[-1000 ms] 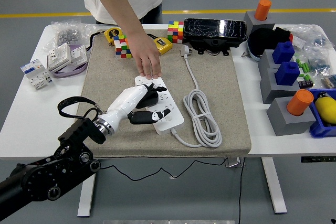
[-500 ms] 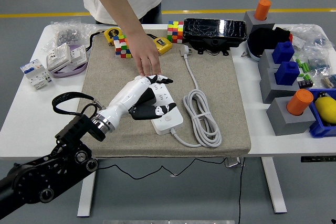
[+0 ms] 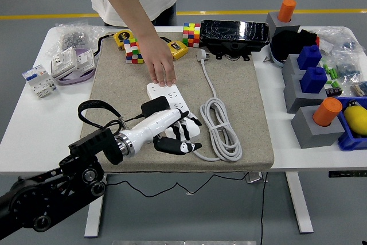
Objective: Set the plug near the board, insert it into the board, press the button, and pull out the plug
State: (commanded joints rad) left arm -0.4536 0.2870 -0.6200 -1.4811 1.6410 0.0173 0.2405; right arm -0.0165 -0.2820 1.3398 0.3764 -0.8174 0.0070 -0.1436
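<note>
My left hand (image 3: pixel 175 133) lies low over the near end of the white power strip (image 3: pixel 172 107), white palm shell up, black-tipped fingers (image 3: pixel 182 147) loosely spread toward the coiled cable. I cannot make out anything gripped between them, so I read the hand as relaxed and empty. Just behind the wrist, a black plug (image 3: pixel 155 106) with its black cord (image 3: pixel 94 113) sits at the strip's left edge, touching or nearly touching it; I cannot tell whether its prongs are seated in a socket. The cord loops back over my forearm toward the mat's left side.

The strip lies lengthwise on the tan mat (image 3: pixel 241 101). At its far end a person's hand (image 3: pixel 160 67) presses down on it, fingertips on the white casing. The strip's own white cable (image 3: pixel 221 127) is coiled just to its right, and its white plug (image 3: pixel 201 55) lies farther back on the mat.

On the mat near its far edge stand two colour cubes (image 3: pixel 191 34) and a black box (image 3: pixel 234 32).
</note>
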